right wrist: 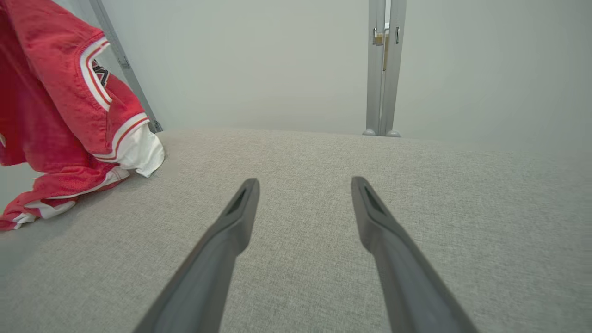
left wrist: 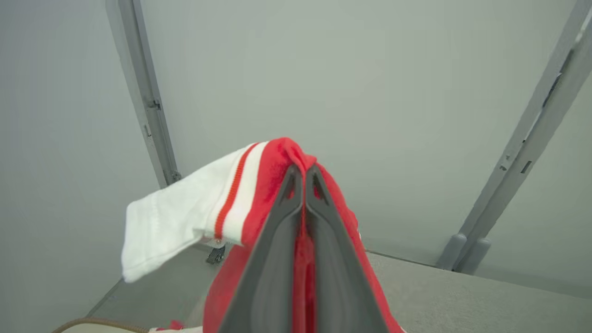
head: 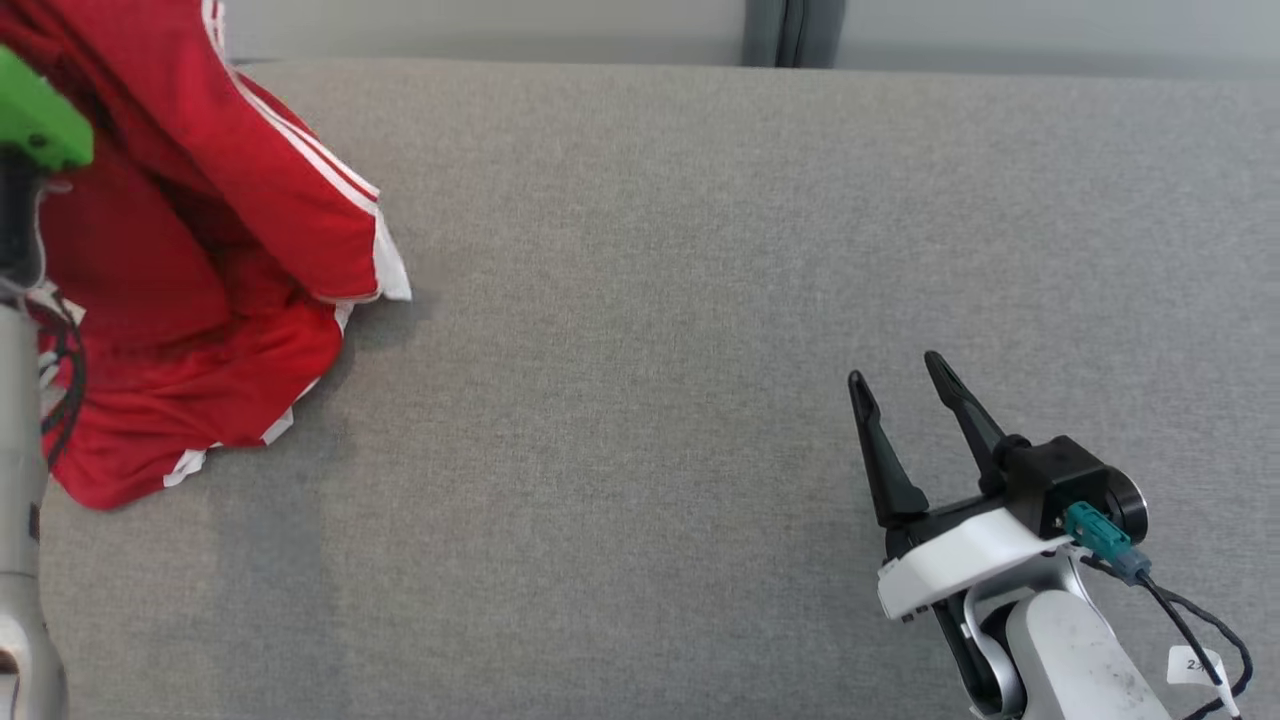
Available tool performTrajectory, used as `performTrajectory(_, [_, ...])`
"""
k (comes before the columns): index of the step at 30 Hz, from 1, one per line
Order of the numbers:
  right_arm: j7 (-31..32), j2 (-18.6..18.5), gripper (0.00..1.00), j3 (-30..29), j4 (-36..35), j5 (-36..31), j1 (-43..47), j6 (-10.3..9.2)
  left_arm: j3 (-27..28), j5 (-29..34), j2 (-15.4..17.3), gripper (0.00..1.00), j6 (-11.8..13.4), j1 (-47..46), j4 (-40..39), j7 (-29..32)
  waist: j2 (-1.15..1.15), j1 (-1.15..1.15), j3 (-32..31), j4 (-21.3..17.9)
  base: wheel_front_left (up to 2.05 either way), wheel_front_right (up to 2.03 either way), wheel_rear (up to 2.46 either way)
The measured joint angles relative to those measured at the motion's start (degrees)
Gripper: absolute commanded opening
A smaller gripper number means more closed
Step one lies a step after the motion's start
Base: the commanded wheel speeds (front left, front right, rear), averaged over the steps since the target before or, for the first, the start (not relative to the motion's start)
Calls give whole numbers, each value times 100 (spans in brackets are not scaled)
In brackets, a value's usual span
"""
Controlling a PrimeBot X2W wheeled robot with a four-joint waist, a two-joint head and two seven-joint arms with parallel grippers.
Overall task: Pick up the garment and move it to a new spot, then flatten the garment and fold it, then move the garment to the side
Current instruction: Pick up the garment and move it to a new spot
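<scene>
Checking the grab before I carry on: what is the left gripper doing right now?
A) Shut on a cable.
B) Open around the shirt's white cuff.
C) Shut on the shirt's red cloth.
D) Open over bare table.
C: in the left wrist view the left gripper has its fingers pressed together, with red cloth of the shirt pinched between them.

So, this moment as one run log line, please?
left gripper shut on garment | right gripper open, empty | garment partly lifted

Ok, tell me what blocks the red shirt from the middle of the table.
Nothing visible does. The left gripper is shut on the shirt, and the grey table lies bare up to the right gripper.
</scene>
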Motion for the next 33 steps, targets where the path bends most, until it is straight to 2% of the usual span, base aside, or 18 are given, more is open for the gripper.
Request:
performTrajectory(8, [-60,1,100,-46,171,120,90,0,-530,125,-656,0,-107,-533,-992,141,0,0,-591,-362,0,0,0])
performTrajectory(18, [-121,-3,100,12,230,227,133,0,-1004,112,-1432,0,-98,-747,-1697,248,0,0,-773,-1277,0,0,0])
performTrajectory(22, [-151,-3,100,-13,231,265,104,1,-1169,118,-1572,0,-49,-681,-1683,250,0,0,-742,-1603,0,0,0])
performTrajectory(25, [-178,-4,100,-44,232,303,65,0,-1292,99,-1709,0,54,-295,-1506,210,0,0,-679,-1814,0,0,0])
performTrajectory(33, [-245,-4,100,-60,281,346,-43,0,-1741,-279,-1909,0,56,1057,-481,47,0,0,-359,-2087,0,0,0])
